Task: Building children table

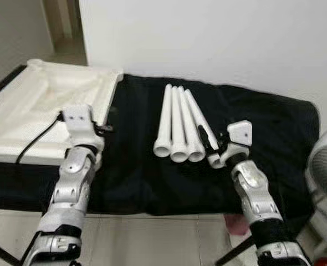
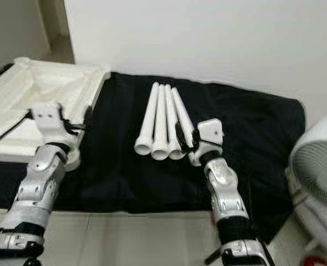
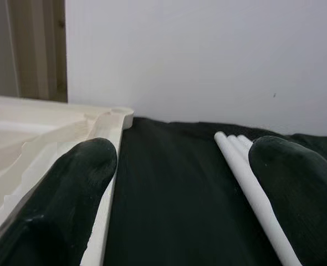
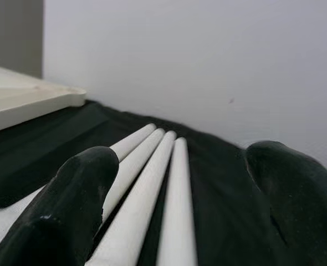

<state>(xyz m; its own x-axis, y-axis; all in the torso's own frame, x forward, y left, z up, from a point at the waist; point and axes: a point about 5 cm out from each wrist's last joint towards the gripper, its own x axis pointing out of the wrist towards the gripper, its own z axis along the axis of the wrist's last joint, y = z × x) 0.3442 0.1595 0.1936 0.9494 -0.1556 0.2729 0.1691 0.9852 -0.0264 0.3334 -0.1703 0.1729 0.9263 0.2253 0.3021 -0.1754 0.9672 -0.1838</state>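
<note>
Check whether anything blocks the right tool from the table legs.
Nothing visible does. The right tool, fingers spread, sits at the near end of the rightmost of four white table legs lying side by side on the black cloth.

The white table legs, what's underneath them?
The four white table legs lie on a black cloth. The cloth covers whatever is holding them up, so that cannot be seen.

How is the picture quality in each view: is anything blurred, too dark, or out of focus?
Left and right eye views: soft, even indoor light, slightly hazy, the white table legs clear on the black cloth. Left wrist view: the left claw fingers are near and out of focus, the tabletop panel pale. Right wrist view: the right claw fingers are blurred and the legs soften up close.
</note>
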